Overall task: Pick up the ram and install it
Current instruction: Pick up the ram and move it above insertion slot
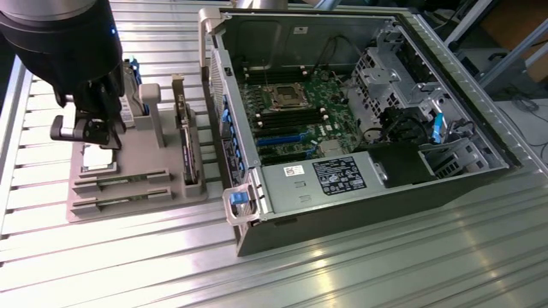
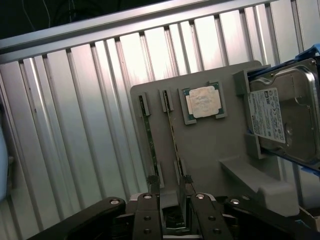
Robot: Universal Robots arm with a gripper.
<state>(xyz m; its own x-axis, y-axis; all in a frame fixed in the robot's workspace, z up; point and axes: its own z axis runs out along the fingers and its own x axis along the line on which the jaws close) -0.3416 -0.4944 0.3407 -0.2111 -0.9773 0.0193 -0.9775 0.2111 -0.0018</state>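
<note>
At the exterior view's left, on the ribbed metal bench [image 1: 360,269]: a grey tray [image 2: 205,150] of computer parts. Above the tray's far left part, the tool [image 1: 101,140] on a black arm [image 1: 60,38], fingers part open, released, nothing grasped. On the tray, seen from the wrist: the ram [image 2: 176,145], standing on edge in its slot, in line with the gap between the tool's fingers. Just beside it, in a parallel slot, a second thin stick [image 2: 150,140]. Beyond these, a silver processor [image 2: 203,102] flat in its recess and a hard drive [image 2: 285,115] propped in a holder. At the tray's right edge, an expansion card [image 1: 187,147], upright. Further right, an open computer case [image 1: 368,215] on its side, motherboard [image 1: 299,109] exposed, power supply [image 1: 342,176] at the near end.
</note>
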